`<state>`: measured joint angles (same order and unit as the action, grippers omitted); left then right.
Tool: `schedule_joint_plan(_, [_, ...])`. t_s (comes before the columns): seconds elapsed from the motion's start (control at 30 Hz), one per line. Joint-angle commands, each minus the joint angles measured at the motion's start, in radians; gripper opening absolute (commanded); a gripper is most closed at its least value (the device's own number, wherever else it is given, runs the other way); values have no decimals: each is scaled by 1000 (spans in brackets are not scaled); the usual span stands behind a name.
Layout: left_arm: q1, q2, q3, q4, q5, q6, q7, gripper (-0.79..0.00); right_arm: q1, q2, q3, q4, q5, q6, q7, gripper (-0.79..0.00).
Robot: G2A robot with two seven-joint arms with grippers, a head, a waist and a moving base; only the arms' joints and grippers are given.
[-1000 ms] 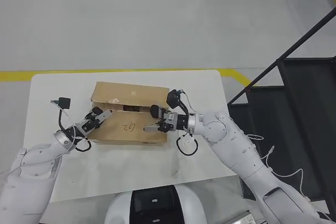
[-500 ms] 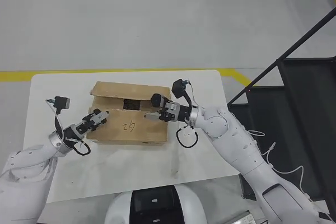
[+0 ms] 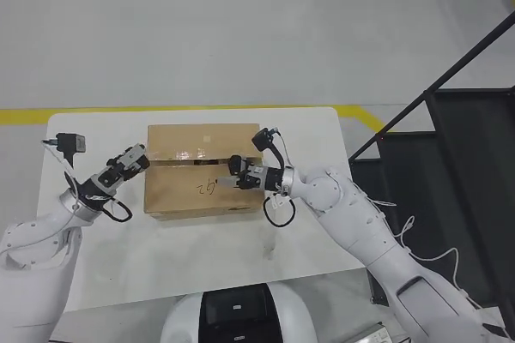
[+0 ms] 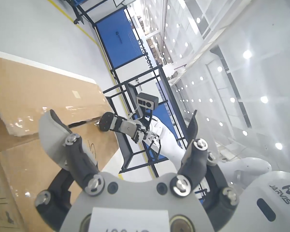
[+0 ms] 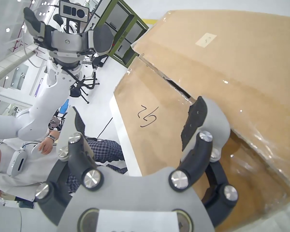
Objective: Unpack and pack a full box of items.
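Top view, and both arms are at the box [image 3: 197, 176] right now! One cardboard box sits in the middle of the one white table [image 3: 197, 249]. Its two top flaps [image 3: 189, 190] are folded down, with just a thin dark gap along the seam between them.

The left arm comes in from the near left, forearm slanting up towards the box's far-left corner. The left gripper [image 3: 130, 160] sits right at that edge, fingers spread wide with nothing between them. I can't tell whether it actually touches the cardboard.

The right arm reaches in from the right, elbow out past the table's edge and wrist pointing across the lid. The right gripper [image 3: 234, 171] hangs over the right end of the seam, also wide apart and empty. One finger is over the near flap, close to the gap.

One handwritten mark [image 3: 207, 188] is on the near flap, and one small label [image 3: 208, 137] is on the far one.
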<state>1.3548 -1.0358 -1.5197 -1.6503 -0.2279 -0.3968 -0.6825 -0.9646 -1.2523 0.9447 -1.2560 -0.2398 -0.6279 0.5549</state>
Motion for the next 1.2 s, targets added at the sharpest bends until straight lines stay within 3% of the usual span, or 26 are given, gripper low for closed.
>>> schedule_joint_plan(0.0, [-27, -1, 10, 36, -2, 20, -6, 0, -7, 3, 11, -8, 0, -1, -3, 0])
schedule_joint_plan(0.23, [-133, -9, 80, 154, 13, 49, -53, 0, -29, 12, 40, -52, -9, 10, -2, 0])
schedule_joint_plan(0.53, [-167, -9, 116, 223, 100, 57, -67, 0, -114, 37, 131, -156, 14, -32, -31, 0])
schedule_joint_plan(0.73, [-159, -6, 107, 215, 106, 54, -63, 0, -240, 71, 238, -287, 62, -31, 21, 0])
schedule_joint_plan(0.93, [-129, -1, 85, 176, 97, 62, -80, 0, -340, 97, 282, -352, 141, 82, 190, 0])
schedule_joint_plan(1.07, [-113, 2, 77, 154, 98, 62, -83, 0, -393, 105, 301, -353, 177, 118, 206, 0])
schedule_joint_plan(1.17, [-105, 2, 76, 142, 97, 62, -82, 0, -414, 111, 315, -348, 114, 139, 194, 0])
